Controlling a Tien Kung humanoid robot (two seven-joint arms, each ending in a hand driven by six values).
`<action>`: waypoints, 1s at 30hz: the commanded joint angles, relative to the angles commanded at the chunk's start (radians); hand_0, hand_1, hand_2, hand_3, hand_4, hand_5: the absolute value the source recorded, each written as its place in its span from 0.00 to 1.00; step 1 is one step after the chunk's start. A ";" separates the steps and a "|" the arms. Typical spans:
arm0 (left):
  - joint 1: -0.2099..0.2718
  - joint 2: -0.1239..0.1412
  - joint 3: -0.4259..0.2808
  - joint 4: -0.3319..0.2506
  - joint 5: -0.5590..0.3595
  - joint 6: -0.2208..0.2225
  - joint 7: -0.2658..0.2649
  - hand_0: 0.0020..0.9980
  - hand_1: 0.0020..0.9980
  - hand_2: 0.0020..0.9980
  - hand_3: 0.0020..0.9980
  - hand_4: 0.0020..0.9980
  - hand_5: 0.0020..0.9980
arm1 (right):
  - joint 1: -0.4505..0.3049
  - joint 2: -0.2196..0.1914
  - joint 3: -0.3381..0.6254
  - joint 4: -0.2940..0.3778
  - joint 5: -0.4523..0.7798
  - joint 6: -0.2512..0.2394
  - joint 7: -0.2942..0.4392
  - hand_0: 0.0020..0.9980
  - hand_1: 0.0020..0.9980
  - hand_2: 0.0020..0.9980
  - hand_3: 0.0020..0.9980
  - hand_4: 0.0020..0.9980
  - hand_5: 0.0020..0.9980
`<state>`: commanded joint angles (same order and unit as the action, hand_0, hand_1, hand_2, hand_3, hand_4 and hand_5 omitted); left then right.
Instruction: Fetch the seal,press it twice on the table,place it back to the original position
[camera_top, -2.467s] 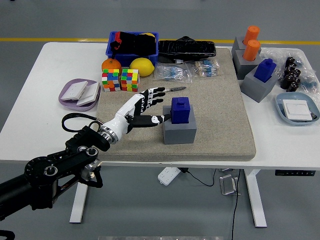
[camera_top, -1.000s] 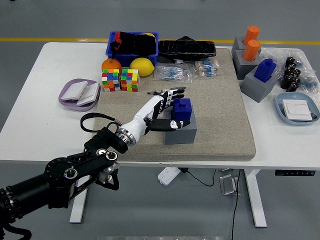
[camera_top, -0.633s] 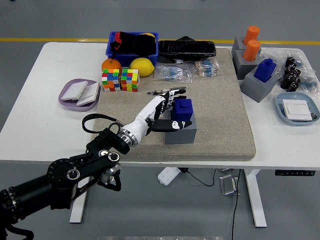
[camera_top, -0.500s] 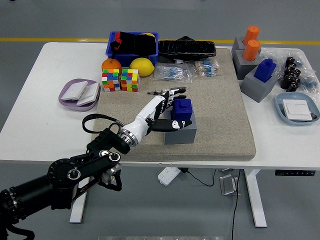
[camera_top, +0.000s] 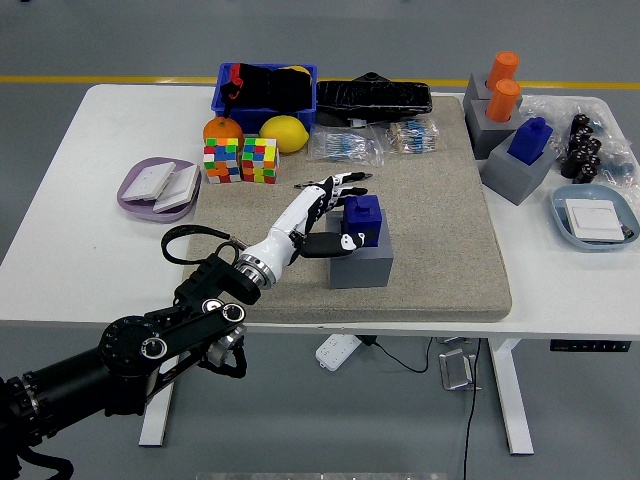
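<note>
Plainly, writing: none could be read.
Left hand (camera_top: 325, 215): fingers spread wide around the blue seal (camera_top: 361, 220), grip uncertain.
Seal: sat on its grey block (camera_top: 359, 261).

My left arm (camera_top: 150, 345) reaches in from the lower left, black and jointed, forearm angling up and to the right. At its end my left hand (camera_top: 318, 215) is stretched forward, wrist straight, palm turned sideways. My fingers (camera_top: 345, 183) are spread and extended above, my thumb (camera_top: 330, 243) pointing out below them, a wide gap between the two. Nothing is clamped in that gap yet.
</note>
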<state>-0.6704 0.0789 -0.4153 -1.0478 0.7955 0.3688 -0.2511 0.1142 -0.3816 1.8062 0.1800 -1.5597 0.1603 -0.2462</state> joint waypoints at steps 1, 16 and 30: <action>0.001 0.000 0.001 0.000 -0.002 0.000 -0.001 0.88 0.80 0.80 0.88 0.71 0.00 | 0.000 0.000 -0.001 0.000 0.000 0.000 0.000 0.89 0.75 0.73 0.74 0.83 0.52; 0.005 -0.003 0.012 0.010 -0.002 -0.006 0.002 0.89 0.80 0.80 0.88 0.71 0.00 | -0.004 -0.003 -0.005 0.000 0.000 0.002 0.002 0.89 0.75 0.73 0.74 0.83 0.52; -0.003 -0.011 0.005 0.030 -0.008 0.009 -0.007 0.87 0.68 0.56 0.87 0.70 0.00 | -0.002 -0.003 -0.008 0.000 0.002 0.001 0.002 0.89 0.75 0.73 0.74 0.83 0.52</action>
<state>-0.6730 0.0676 -0.4106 -1.0183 0.7872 0.3777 -0.2578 0.1122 -0.3846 1.7979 0.1800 -1.5582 0.1611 -0.2442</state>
